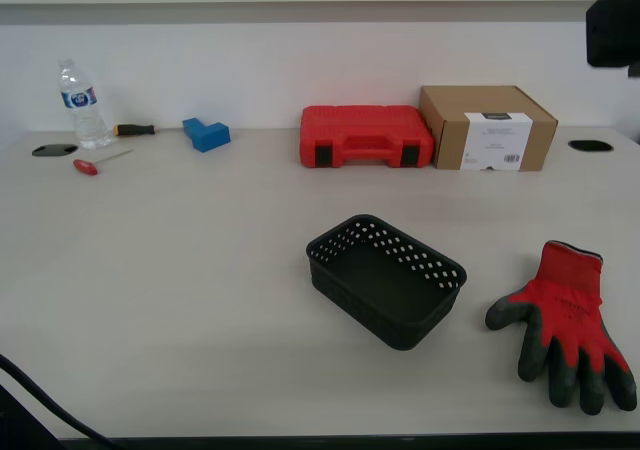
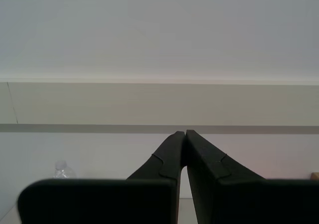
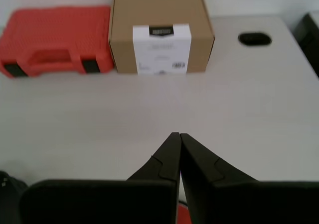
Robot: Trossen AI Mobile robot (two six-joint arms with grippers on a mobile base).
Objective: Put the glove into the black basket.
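2 pincers show up only in their own wrist views, and both are clenched on nothing. My first pincer has its dark fingers pressed tip to tip over bare bench; ahead of it sit the cardboard box with a white label and, just beside that, the red tool case. A dark oval hole in the bench lies beyond and off to one side. A sliver of red peeks out right under the pincer's body, too cut off to say what it is, and a dark shape at the frame's corner can't be made out either.

My second pincer is also closed tight, tips touching, and it faces the pale wall; only the cap and shoulders of the water bottle poke up past its body, the rest hidden.

On the exterior view, neither pincer can be picked out. The glove lies flat on the bench near the front edge, at the exterior view's right, fingers toward the camera, a fingertip close to the frame edge. The black basket stands upright and empty just beside it, apart from it, nearer the middle. Far back sit 2 screwdrivers: an orange-handled screwdriver and a red-handled screwdriver, plus a blue block. Some dark gear at the top corner is cut off.
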